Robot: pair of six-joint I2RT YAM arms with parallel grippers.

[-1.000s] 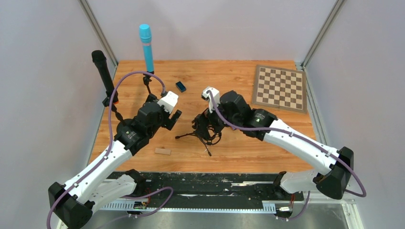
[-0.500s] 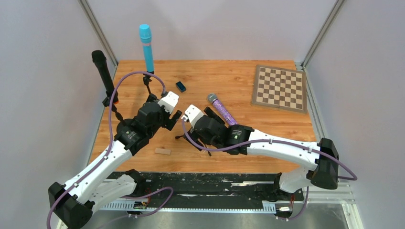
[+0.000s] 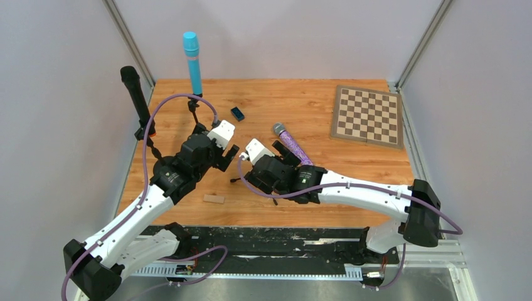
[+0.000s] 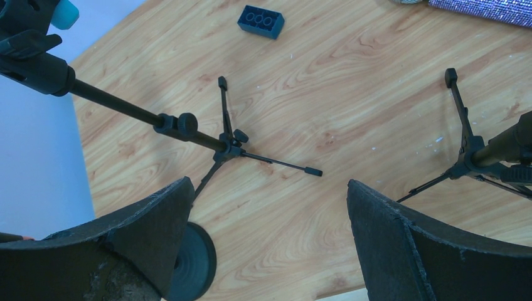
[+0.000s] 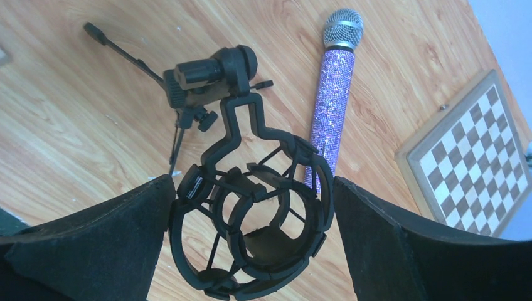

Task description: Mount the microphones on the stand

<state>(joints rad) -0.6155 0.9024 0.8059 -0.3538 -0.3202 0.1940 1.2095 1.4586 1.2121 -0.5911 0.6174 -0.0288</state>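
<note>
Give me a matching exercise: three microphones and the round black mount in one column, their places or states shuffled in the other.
1. all-black stick microphone
2. light blue stick microphone
3. purple glitter microphone, silver mesh head
4. round black plastic shock mount

A. lying flat on the wooden table
B. empty
C. standing at the left edge
D. standing at the far edge

Pairs: 1-C, 2-D, 3-A, 4-B

The left arm [image 3: 133, 217] and right arm [image 3: 365, 192] are white with black joints. A purple cable [image 3: 145, 153] runs along each.
</note>
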